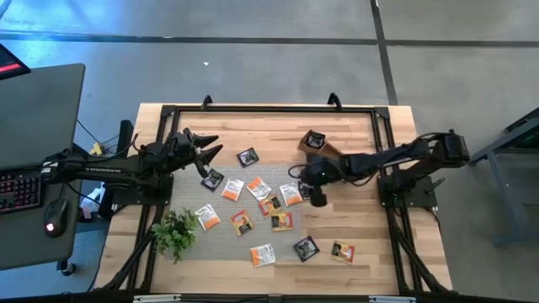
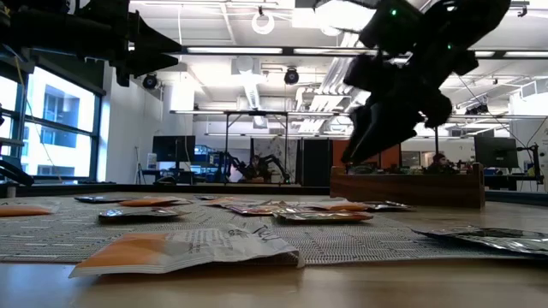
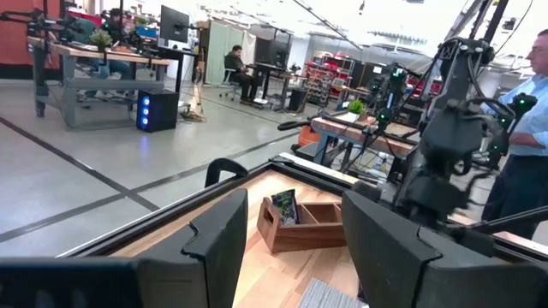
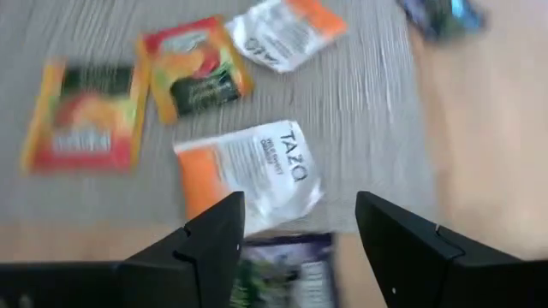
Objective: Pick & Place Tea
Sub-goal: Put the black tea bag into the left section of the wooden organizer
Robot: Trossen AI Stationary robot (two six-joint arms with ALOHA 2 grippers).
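Note:
Several small square tea sachets lie flat on the grey woven mat [image 1: 221, 242]; most are orange-and-white [image 1: 232, 189], a few black [image 1: 247, 156]. My right gripper [image 1: 313, 192] hangs open above the mat's far right part, clear of the table in the low view [image 2: 364, 137]. In the right wrist view its fingers [image 4: 300, 201] stand apart over an orange-and-white sachet [image 4: 248, 175] and a dark sachet [image 4: 282, 269]. My left gripper [image 1: 209, 151] is open and raised over the table's far left part, touching nothing. One more sachet [image 3: 285, 206] stands in the wooden box [image 1: 324, 145].
The open wooden box [image 3: 308, 231] sits beyond the mat near the table's far edge, just behind my right gripper. A green plant sprig [image 1: 174, 231] lies at the mat's near left corner. A black frame [image 1: 269, 108] runs along the table's edges. A person [image 3: 522, 162] stands beyond the table.

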